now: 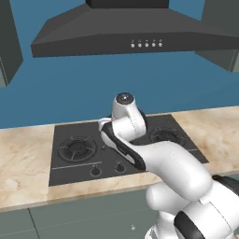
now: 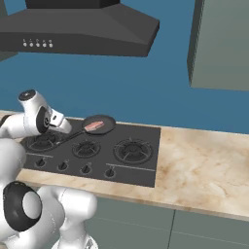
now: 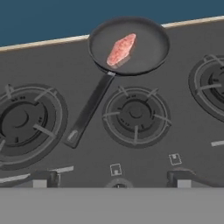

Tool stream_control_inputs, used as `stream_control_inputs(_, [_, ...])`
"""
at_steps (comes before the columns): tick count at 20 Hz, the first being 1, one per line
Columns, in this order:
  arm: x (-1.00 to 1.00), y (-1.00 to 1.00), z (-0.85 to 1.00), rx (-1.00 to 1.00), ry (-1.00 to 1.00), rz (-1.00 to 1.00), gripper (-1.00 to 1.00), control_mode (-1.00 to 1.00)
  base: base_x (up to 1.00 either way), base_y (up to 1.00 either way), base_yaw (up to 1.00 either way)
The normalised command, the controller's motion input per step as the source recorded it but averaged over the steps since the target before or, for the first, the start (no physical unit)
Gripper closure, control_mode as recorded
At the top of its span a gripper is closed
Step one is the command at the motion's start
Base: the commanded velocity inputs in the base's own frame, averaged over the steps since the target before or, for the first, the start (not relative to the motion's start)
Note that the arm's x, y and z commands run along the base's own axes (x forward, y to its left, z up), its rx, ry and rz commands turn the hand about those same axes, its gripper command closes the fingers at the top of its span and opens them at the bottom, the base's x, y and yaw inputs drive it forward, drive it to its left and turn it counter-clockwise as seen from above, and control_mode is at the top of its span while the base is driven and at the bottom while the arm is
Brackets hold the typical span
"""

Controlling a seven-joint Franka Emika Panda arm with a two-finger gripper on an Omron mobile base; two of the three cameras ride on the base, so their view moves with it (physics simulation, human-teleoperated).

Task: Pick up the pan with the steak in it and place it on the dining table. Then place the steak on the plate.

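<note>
Steak (image 3: 121, 49) seen lying in pan (image 3: 144, 43), pan set at back of hob (image 3: 183, 127), handle (image 3: 89, 109) angled forward, gripper (image 3: 111, 183) held above, jaws spread wide, nothing gripped.

Round shallow black frying pan (image 3: 129, 46) sits flat at the rear of the dark hob, near the blue back wall. Its long thin black handle (image 3: 89, 109) runs forward, passing between two burners. The same pan (image 2: 98, 125) shows on the hob in the right base view. Small flat pinkish-red steak (image 3: 120, 49) lies inside the pan, slightly off-centre, long axis diagonal; also seen at (image 2: 94, 126).
</note>
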Motion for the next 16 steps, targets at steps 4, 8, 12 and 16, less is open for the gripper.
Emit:
stream_control_inputs(4, [0.22, 0.22, -0.36, -0.03, -0.01, -0.01, -1.00, -1.00, 0.00, 0.00, 0.00])
stream_control_inputs(8, [0.27, 0.16, -0.31, -0.03, 0.00, 0.00, -1.00, -1.00, 0.00, 0.00, 0.00])
stream_control_inputs(12, [0.37, 0.05, -0.32, -0.01, 0.00, -0.02, -1.00, -1.00, 0.00, 0.00, 0.00])
stream_control_inputs(16, [0.50, 0.02, -0.34, 0.00, 0.00, -0.03, -1.00, -1.00, 0.00, 0.00, 0.00])
